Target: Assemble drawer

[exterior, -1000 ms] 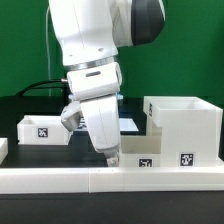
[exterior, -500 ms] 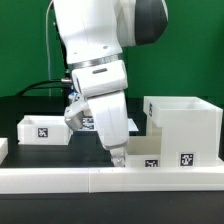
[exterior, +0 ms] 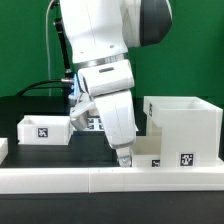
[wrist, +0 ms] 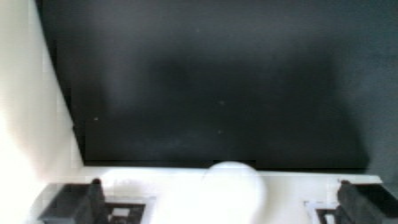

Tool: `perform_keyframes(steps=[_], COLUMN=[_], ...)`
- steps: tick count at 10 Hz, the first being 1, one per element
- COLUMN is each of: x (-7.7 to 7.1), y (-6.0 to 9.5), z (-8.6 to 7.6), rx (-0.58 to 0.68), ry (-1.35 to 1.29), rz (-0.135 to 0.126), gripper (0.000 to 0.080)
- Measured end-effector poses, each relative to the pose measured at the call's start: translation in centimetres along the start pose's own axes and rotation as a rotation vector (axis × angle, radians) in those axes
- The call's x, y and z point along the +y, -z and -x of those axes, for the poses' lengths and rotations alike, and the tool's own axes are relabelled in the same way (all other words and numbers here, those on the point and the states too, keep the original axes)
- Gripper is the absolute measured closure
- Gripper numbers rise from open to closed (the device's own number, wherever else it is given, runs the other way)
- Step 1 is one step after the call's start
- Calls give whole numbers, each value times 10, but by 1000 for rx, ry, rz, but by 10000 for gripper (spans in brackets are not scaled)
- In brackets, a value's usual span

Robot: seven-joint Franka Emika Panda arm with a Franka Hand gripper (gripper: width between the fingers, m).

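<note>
The large white hollow housing (exterior: 181,125) stands at the exterior view's right with a square marker on its front. A small white tray (exterior: 148,153) sits low against the housing's side, also with a marker. A second small tray (exterior: 42,129) stands at the exterior view's left. My gripper (exterior: 125,157) is down beside the left end of the tray beside the housing. In the wrist view my gripper (wrist: 217,205) is open, its dark fingers (wrist: 79,203) wide apart, with a blurred white part (wrist: 231,185) between them. I cannot tell if the fingers touch it.
A long low white border wall (exterior: 100,180) runs along the front. The marker board (exterior: 97,122) lies behind the arm on the black table (wrist: 214,90). A white edge (wrist: 22,100) runs along one side of the wrist view.
The arm has moved slightly to the exterior view's right, close by the tray beside the housing. That tray has moved right, into the housing.
</note>
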State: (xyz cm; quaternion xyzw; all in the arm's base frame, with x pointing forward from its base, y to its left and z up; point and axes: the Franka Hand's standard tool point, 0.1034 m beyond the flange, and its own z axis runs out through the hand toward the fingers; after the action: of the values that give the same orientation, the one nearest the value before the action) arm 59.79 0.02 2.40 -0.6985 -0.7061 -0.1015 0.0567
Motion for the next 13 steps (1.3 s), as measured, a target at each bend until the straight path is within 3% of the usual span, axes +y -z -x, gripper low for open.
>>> perform_keyframes(steps=[7, 10, 11, 13], x=[1, -1, -2, 1], y=[-6, -6, -4, 10], z=[-35, -25, -16, 10], rx=[2, -1, -4, -15], ry=[11, 5, 11, -5], rz=[-11, -28, -34, -14], gripper=[150, 150, 150, 150])
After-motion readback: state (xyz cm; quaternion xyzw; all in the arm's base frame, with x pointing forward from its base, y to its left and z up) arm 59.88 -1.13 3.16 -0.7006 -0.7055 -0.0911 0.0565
